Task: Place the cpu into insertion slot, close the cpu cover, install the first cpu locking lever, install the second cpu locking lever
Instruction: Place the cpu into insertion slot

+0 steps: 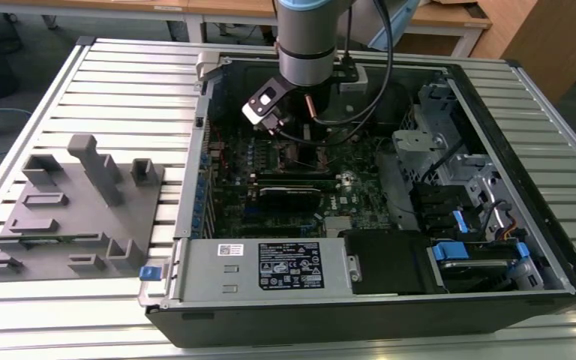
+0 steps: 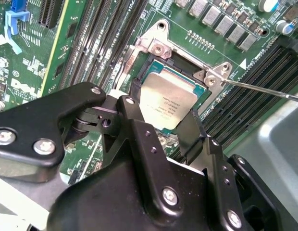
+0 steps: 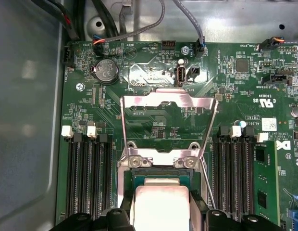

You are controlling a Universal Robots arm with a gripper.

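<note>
The cpu [image 2: 169,98] lies in the socket of the green motherboard [image 3: 154,120], a flat square with a dull silver-grey top and a thin green rim showing on the sides not covered. The gripper [image 2: 163,115] straddles it. Its black fingers [image 2: 134,108] are about half open against two opposite edges, holding the chip. Beyond the socket's hinge the cpu cover [image 3: 168,98], a thin bright metal frame, stands swung open, and the board shows through its window. A fine steel locking lever [image 2: 264,90] juts out from one socket corner, clear of the chip.

Ribbed black memory slots [image 3: 86,178] crowd both sides of the socket, leaving little side room. The space above it is open.

In the exterior view the arm [image 1: 308,37] comes straight down into the open computer case [image 1: 368,315], wrist near its far wall. The case lies on a slatted metal table [image 1: 118,75], with a grey moulded fixture [image 1: 68,202] at the exterior view's left.
</note>
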